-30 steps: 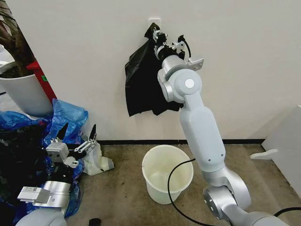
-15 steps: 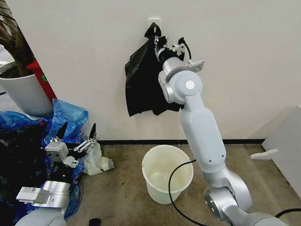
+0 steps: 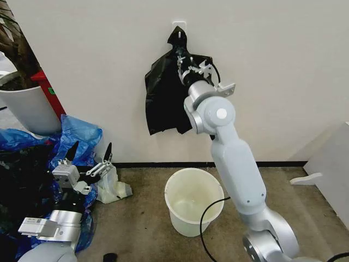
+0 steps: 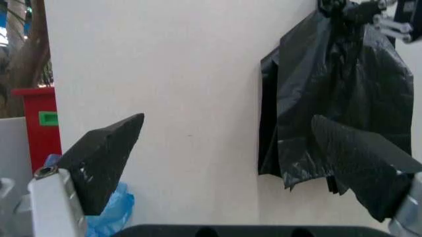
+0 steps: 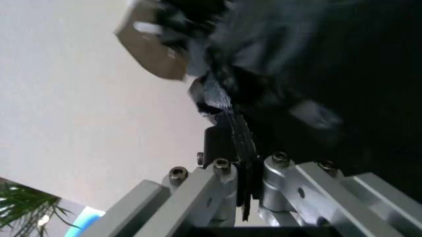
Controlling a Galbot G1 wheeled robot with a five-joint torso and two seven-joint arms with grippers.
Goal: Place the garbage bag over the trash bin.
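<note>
Black plastic bags (image 3: pixel 161 98) hang in a bunch from a wall hook (image 3: pixel 179 25). My right gripper (image 3: pixel 184 58) is raised against the top of the bunch, just below the hook. It is shut on the thin black film of the garbage bag (image 5: pixel 343 74); the right wrist view shows the plastic pinched between its fingers (image 5: pixel 218 170). The trash bin (image 3: pixel 182 224), a round cream bucket, stands on the floor under the bags, holding nothing. My left gripper (image 3: pixel 87 159) waits low at the left, open, with nothing between its fingers (image 4: pixel 105 158).
A white plant pot (image 3: pixel 27 109) and a red box (image 3: pixel 49 93) stand at the far left. Blue plastic bags (image 3: pixel 79 134) and a white bag (image 3: pixel 115 190) lie beside my left arm. White furniture (image 3: pixel 332 164) is at the right. A black cable (image 3: pixel 204 229) hangs across the bin.
My right gripper has come down a little from the hook along the top of the black bags. The left arm and the bin are where they were.
</note>
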